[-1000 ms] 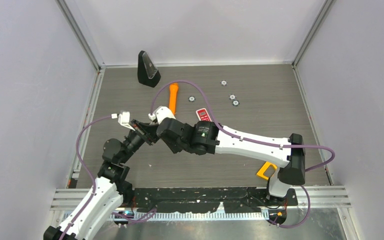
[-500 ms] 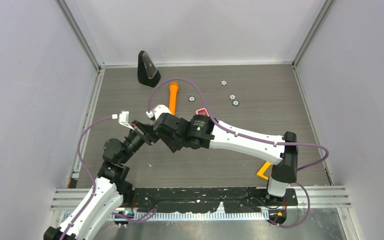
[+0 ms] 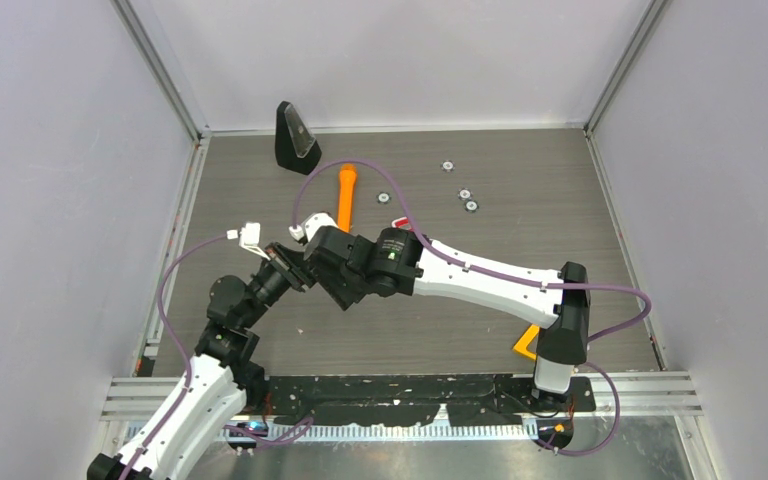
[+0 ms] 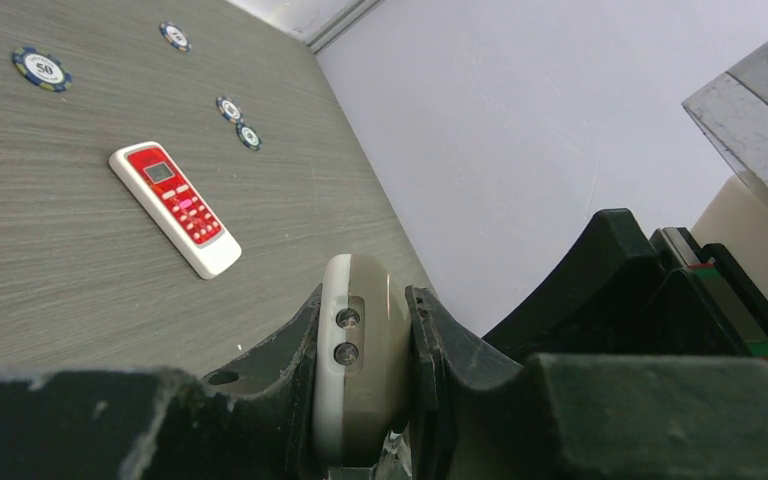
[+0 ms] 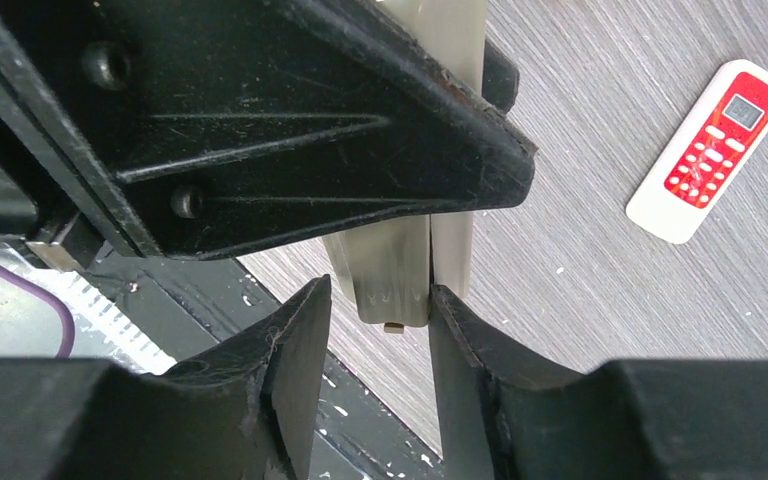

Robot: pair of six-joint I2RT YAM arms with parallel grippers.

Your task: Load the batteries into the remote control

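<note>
just left of the worktop's (image 3: 390, 345) middle, left gripper (image 4: 362, 300) squeezes the remote (image 4: 358, 360) — right gripper (image 5: 378, 295) half open round its end. likely opening its back; next, pull gently.

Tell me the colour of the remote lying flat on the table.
The red-and-white remote has a red face on a white body; the left wrist view shows it best.

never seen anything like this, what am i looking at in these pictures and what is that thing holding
Two robot arms are bolted to a table. One picture looks down from above; the other two come from a camera on each wrist. The left pincer grips a pale grey remote, and the right pincer stands open around its end. On the table lie a red remote, an orange tool, round chips and a black wedge.
</note>
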